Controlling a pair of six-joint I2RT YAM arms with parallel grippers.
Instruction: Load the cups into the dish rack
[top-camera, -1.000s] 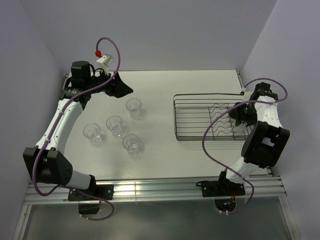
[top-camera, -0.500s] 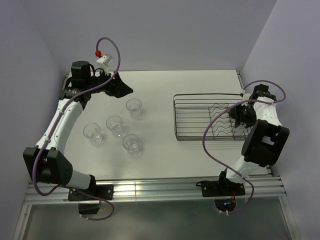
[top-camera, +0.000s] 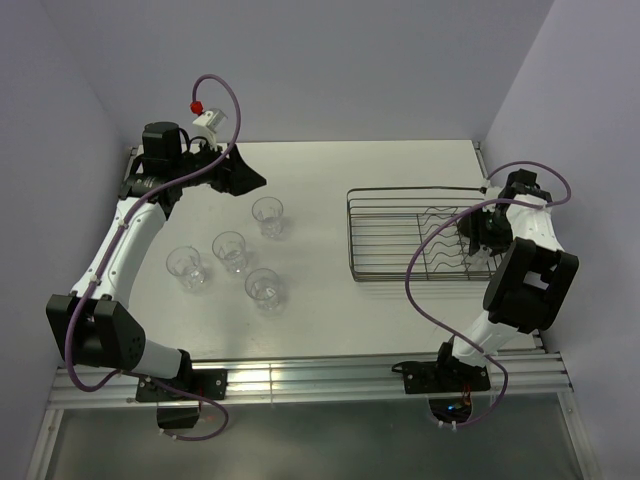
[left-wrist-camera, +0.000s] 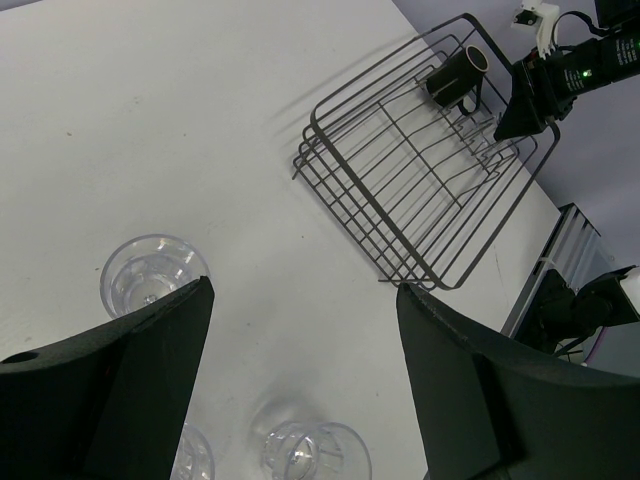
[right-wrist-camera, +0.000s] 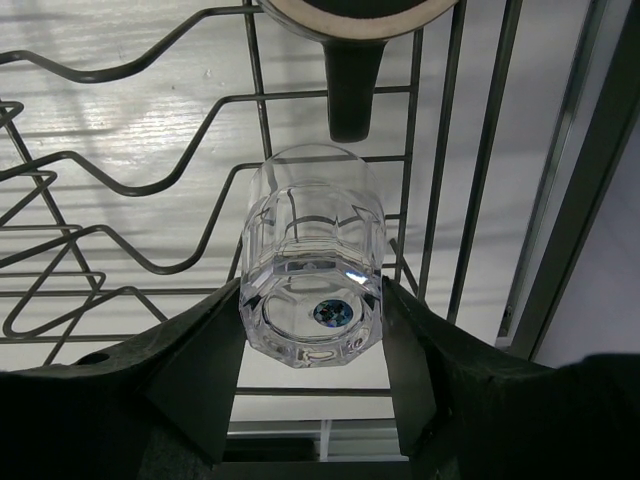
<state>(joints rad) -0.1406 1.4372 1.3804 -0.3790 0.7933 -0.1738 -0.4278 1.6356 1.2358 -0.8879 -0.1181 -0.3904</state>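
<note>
**One glass pinched at the rack, four standing on the table**

Top view: The rack (top-camera: 400, 240) lies on the right side of the table (top-camera: 330, 165). The right claw (top-camera: 478, 248) is over the rack's right end, above the wavy wires. From here I cannot tell how its fingers stand. Well to the left of the rack, four loose glasses (top-camera: 267, 215) (top-camera: 230, 250) (top-camera: 187, 267) (top-camera: 264, 289) stand upright, apart from one another. The left claw (top-camera: 255, 180) hangs above the table, left of the rack and just beyond the loose glass that is closest to it.

Left wrist view: The left claw (left-wrist-camera: 300, 300) is spread wide, with a loose glass on the table showing between its fingers (left-wrist-camera: 150, 380). A dark mug (left-wrist-camera: 455, 75) stands upside down in the rack (left-wrist-camera: 400, 200), at the end where the right claw (left-wrist-camera: 525, 105) is, just beside it. Three loose glasses show near the fingers.

Right wrist view: The right claw (right-wrist-camera: 312, 330) pinches a clear glass (right-wrist-camera: 312, 290), with its fingers (right-wrist-camera: 200, 370) pressed on both sides. The glass's thick base faces the camera. The glass is over the rack's wavy wires (right-wrist-camera: 130, 180), just beside the mug's handle (right-wrist-camera: 350, 90). Whether the glass touches the wires I cannot tell.
</note>
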